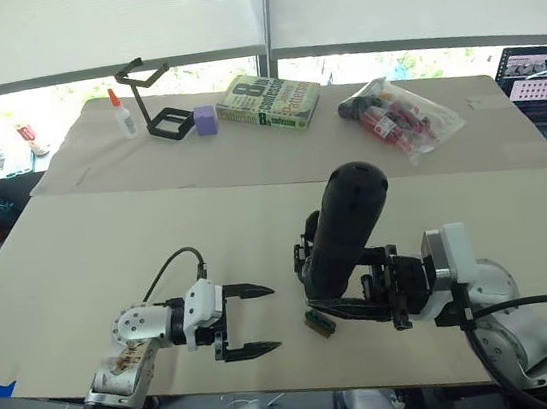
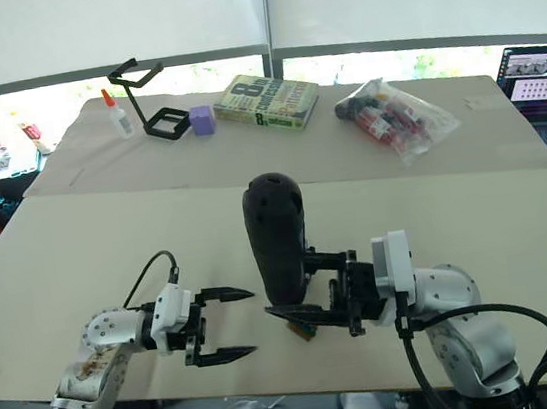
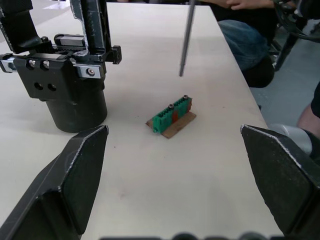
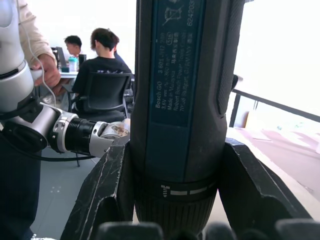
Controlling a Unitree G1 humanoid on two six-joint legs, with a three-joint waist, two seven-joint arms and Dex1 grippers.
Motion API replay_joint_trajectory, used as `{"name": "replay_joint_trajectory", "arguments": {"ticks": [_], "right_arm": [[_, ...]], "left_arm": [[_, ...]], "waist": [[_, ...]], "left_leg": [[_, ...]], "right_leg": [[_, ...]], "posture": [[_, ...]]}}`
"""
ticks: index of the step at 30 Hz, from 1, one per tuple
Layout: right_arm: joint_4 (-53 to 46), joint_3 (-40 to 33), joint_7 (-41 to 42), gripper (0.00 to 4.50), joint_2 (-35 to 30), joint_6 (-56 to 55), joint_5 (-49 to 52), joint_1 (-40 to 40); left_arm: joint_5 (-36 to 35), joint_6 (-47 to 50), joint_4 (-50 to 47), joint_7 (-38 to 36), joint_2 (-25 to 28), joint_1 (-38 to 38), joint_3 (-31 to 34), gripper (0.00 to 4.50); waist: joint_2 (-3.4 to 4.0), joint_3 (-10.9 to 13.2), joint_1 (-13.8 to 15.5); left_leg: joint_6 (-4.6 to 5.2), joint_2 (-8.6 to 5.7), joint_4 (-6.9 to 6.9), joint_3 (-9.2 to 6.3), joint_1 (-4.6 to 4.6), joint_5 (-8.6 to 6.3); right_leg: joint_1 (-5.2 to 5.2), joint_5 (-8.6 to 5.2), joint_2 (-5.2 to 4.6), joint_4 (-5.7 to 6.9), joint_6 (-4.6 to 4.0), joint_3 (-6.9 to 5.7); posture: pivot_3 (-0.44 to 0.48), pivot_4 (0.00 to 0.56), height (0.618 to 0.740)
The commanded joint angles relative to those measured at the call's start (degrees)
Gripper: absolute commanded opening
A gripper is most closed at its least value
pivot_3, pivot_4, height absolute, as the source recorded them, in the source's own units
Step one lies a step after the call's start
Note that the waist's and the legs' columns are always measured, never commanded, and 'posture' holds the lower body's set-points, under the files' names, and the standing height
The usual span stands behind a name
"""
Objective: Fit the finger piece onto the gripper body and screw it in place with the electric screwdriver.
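Observation:
My right gripper (image 1: 330,288) is shut on the electric screwdriver (image 1: 349,227), a thick black cylinder held nearly upright near the table's front edge. In the left wrist view a thin metal rod (image 3: 186,40) hangs just above the table. The gripper body (image 3: 65,75), a black block above the screwdriver's round end, is clamped on the screwdriver. Black fingers (image 3: 92,22) rise from its top; whether one is the finger piece I cannot tell. A small green-and-brown block (image 1: 319,325) lies beside the screwdriver. My left gripper (image 1: 268,318) is open and empty, a hand's width left of them.
Along the table's far edge stand a glue bottle (image 1: 122,113), a black wire-frame stand (image 1: 154,99), a purple block (image 1: 205,121), a book (image 1: 268,102) and a plastic bag of items (image 1: 398,115). A laptop (image 1: 544,78) sits far right. Seated people (image 4: 102,60) show beyond the table.

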Motion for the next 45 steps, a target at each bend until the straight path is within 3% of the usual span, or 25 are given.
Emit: {"name": "replay_joint_trajectory", "arguments": {"ticks": [1, 17, 45], "right_arm": [[-1.09, -0.80, 0.06, 1.93, -0.65, -2.98, 1.25, 0.30], [0.72, -1.56, -0.48, 1.93, -3.71, -7.39, 0.27, 4.54], [2.91, 0.14, -1.43, 1.93, -4.98, -8.94, -0.75, 5.33]], "left_arm": [[1.30, -0.22, -2.64, 1.72, -0.72, -0.26, -1.91, 4.50], [5.87, 1.04, -1.22, 6.27, -1.91, 0.08, -8.17, 4.50], [6.05, 4.60, -3.61, 7.85, -1.85, -0.28, -8.60, 4.50]], "waist": [[0.00, 0.00, -0.01], [0.00, 0.00, 0.05], [0.00, 0.00, 0.07]], "left_leg": [[0.00, 0.00, 0.00, 0.00, 0.01, 0.00], [0.07, 0.03, -0.01, -0.01, 0.02, -0.04], [0.12, 0.04, 0.00, 0.00, 0.02, -0.07]], "right_leg": [[0.00, 0.00, 0.00, 0.00, 0.00, 0.00], [0.01, 0.01, -0.02, 0.00, -0.02, 0.00], [0.01, 0.01, -0.04, 0.00, -0.02, -0.01]], "posture": [[0.000, 0.150, 0.740], [0.000, 0.150, 0.740], [0.000, 0.150, 0.740]]}}
